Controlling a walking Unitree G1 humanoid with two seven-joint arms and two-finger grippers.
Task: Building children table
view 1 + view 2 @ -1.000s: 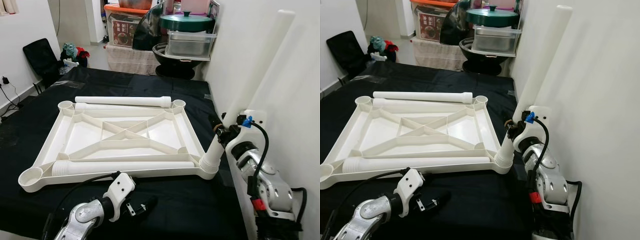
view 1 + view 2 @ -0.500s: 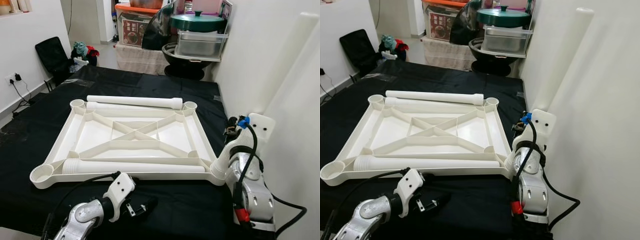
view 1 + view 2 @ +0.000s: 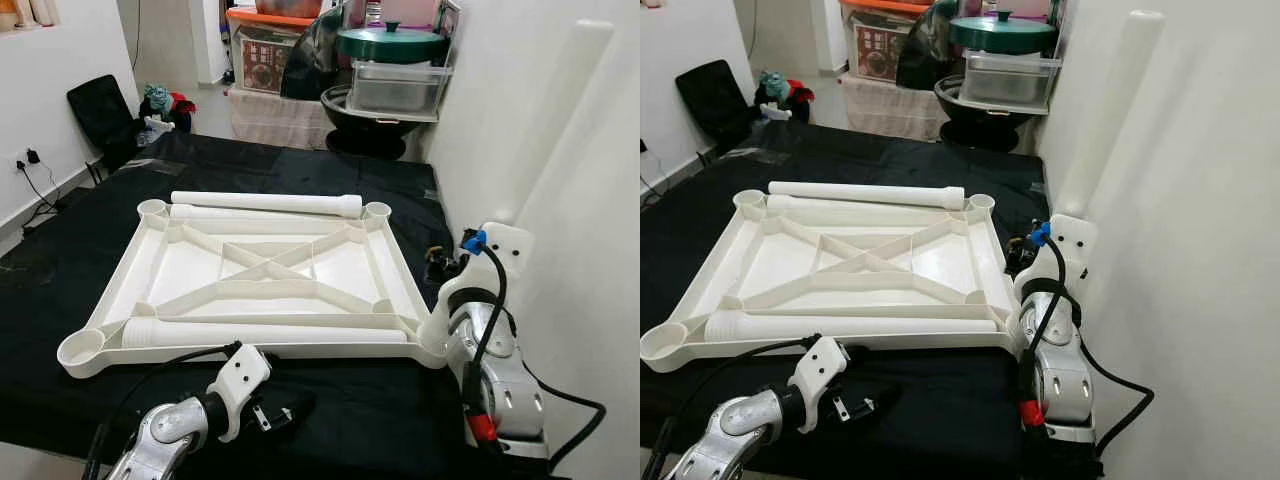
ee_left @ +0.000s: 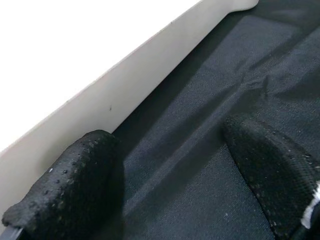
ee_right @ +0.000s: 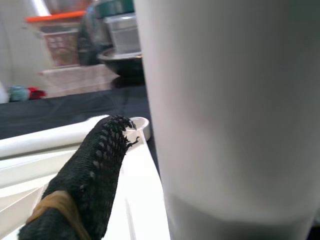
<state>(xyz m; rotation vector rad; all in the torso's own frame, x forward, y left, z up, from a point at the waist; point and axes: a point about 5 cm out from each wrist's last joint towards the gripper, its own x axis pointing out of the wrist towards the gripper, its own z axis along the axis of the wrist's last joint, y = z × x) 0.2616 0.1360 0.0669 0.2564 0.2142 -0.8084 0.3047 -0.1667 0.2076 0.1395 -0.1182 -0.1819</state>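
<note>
The white tabletop (image 3: 300, 262) lies upside down on a black cloth. One white leg (image 3: 555, 110) stands tilted in its near right corner socket (image 3: 432, 338), leaning toward the wall. My right gripper (image 3: 440, 268) is open at the lower part of this leg; the right wrist view has the leg (image 5: 225, 110) close beside one black finger (image 5: 95, 165). Three more legs lie flat, two along the far edge (image 3: 265, 201) and one along the near edge (image 3: 265, 332). My left gripper (image 4: 170, 175) is open, low over the cloth by the tabletop's near edge (image 4: 100, 100).
A white wall (image 3: 600, 260) runs close along the right. Behind the cloth stand a green-lidded pot (image 3: 390, 42), a metal tray (image 3: 395, 88) and boxes. A black chair (image 3: 98, 112) is at the back left. The cloth's front edge (image 3: 40, 432) drops off near me.
The camera has shifted, so the whole scene sits differently. My right arm has turned beside the leg, which stays in the corner socket. The left gripper has not moved.
</note>
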